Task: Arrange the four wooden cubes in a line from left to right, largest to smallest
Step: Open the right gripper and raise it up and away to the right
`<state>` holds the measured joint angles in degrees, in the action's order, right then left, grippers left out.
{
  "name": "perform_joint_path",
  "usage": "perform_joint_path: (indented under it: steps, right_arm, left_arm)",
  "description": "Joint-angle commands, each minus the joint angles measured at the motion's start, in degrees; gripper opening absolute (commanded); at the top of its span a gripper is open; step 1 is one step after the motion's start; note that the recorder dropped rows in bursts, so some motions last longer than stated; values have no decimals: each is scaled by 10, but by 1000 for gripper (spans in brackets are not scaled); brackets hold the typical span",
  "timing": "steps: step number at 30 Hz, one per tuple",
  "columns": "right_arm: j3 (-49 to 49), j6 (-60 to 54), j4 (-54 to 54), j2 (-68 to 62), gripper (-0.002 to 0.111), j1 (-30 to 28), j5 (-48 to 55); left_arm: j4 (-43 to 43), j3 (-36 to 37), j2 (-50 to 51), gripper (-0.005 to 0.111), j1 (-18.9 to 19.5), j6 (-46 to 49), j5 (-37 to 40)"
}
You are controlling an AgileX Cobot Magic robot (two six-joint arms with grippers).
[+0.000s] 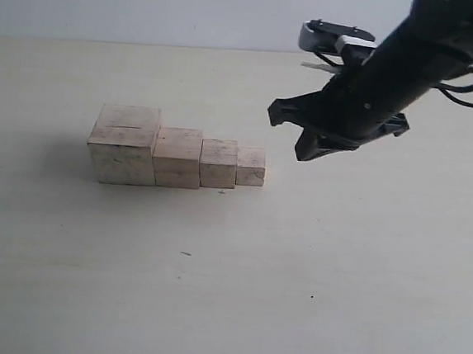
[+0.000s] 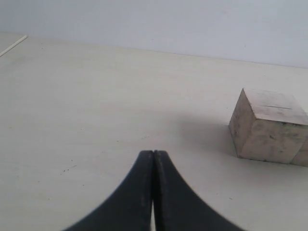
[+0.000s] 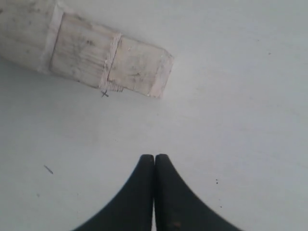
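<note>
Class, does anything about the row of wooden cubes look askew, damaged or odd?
Nothing is misplaced: the four wooden cubes sit touching, largest left to smallest right. Only a thin dark line crosses the top of the largest cube.

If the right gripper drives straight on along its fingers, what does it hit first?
Most likely the bare pale tabletop just short of the smallest pale wooden cube ending the row; the shut right gripper slants down that way. Depth is unclear: it might touch that cube instead.
</note>
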<state>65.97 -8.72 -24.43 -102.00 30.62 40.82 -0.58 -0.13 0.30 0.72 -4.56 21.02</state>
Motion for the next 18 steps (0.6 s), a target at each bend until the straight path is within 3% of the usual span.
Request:
perform_joint_path:
  steps: [1,8,18]
  right_arm:
    - [-120,-19,-30,96,0,0,-153]
    - [-209,-44,-29,224,0,0,-193]
    - [-213,-48,-29,358,0,0,-166]
  left_arm:
    - [0,1,-3,0,-3,-2,-7]
    - [0,1,-3,0,-3,-2,-7]
    - [0,1,-3,0,-3,-2,-7]
